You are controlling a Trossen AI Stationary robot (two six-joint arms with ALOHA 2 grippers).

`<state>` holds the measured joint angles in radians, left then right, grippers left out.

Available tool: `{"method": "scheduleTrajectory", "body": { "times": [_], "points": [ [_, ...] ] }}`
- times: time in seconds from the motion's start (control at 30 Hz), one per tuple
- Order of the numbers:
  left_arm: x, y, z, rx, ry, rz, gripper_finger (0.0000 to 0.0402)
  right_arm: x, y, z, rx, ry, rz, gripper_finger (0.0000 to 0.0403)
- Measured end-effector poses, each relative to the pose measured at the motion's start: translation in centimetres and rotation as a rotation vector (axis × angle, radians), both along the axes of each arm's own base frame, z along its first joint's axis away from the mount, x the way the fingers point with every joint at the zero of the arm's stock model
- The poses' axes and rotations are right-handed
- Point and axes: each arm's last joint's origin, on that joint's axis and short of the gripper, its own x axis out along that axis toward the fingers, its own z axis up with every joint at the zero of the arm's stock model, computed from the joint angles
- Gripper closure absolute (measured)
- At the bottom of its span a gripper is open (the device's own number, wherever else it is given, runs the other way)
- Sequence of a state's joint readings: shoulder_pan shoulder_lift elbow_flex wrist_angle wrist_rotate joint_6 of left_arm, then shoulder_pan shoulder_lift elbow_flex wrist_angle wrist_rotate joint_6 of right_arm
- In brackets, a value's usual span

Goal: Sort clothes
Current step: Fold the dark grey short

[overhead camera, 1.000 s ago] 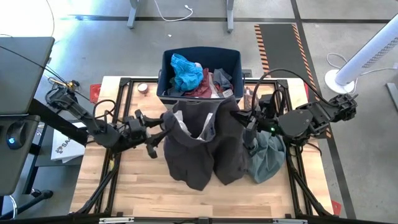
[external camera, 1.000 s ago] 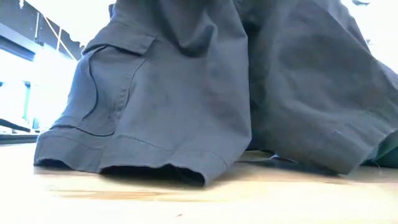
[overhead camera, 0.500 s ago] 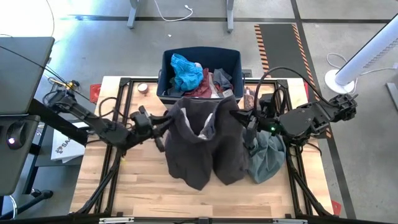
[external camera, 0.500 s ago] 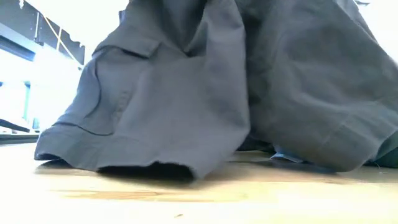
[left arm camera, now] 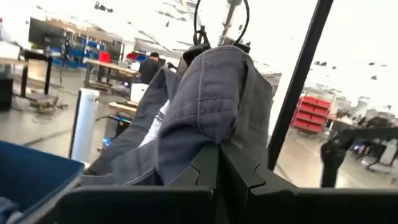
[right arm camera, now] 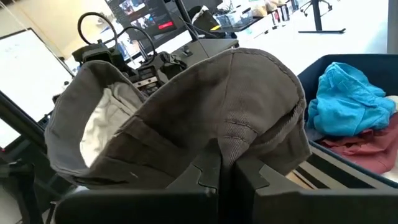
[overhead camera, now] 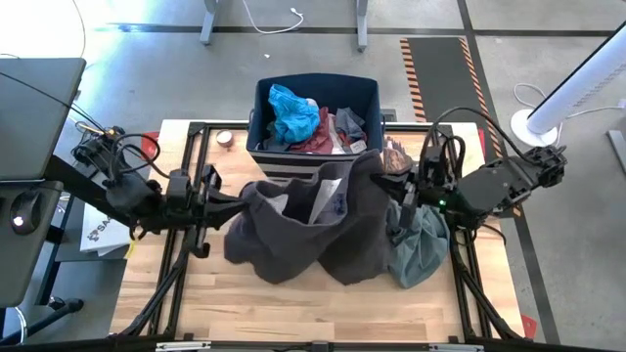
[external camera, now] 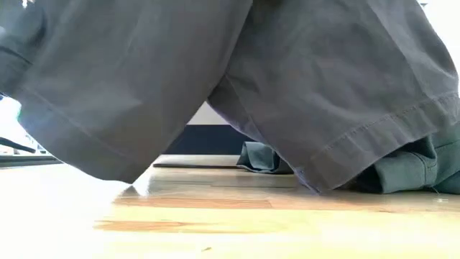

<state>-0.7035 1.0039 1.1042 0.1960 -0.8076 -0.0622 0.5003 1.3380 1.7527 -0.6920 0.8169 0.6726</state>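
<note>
Fingers of left gripper point(overhead camera: 233, 200) and right gripper point(overhead camera: 389, 182) clamped on grey trousers point(overhead camera: 313, 235) | spread aloft, unsorted | grey-green shirt point(overhead camera: 421, 244) on table, bin point(overhead camera: 259, 112) still full

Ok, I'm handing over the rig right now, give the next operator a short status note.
Left hand shut on the trousers' waistband; right hand shut on the opposite side. Trousers hang stretched between them over the table, legs brushing the wood.
Grey-green shirt lies crumpled on the table under the right arm.
Blue piece and maroon piece sit in the navy bin.
Left: place trousers, then shirt.
</note>
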Motion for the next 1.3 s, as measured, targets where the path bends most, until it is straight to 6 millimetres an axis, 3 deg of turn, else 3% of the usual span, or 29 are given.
{"method": "scheduleTrajectory", "body": {
  "times": [0.3,0.63,0.97,1.3],
  "points": [
    [-0.6,-0.5,1.2,-0.072,-0.025,-0.019,0.0401,-0.1,-0.4,-0.2,-0.031,0.039,-0.003,0.0313],
    [-0.7,-0.4,1.3,-0.109,-0.024,0.013,0.0401,-0.5,-0.7,-1.2,-0.068,0.137,-0.023,0.0222],
    [-0.8,0.1,1.6,-0.144,-0.046,0.027,0.0401,-1.5,-1.0,-3.0,-0.063,0.295,-0.051,0.0213],
    [-0.4,0.9,1.6,-0.145,-0.051,0.074,0.0401,-2.0,0.2,-3.3,-0.097,0.366,0.093,0.0213]
  ]
}}
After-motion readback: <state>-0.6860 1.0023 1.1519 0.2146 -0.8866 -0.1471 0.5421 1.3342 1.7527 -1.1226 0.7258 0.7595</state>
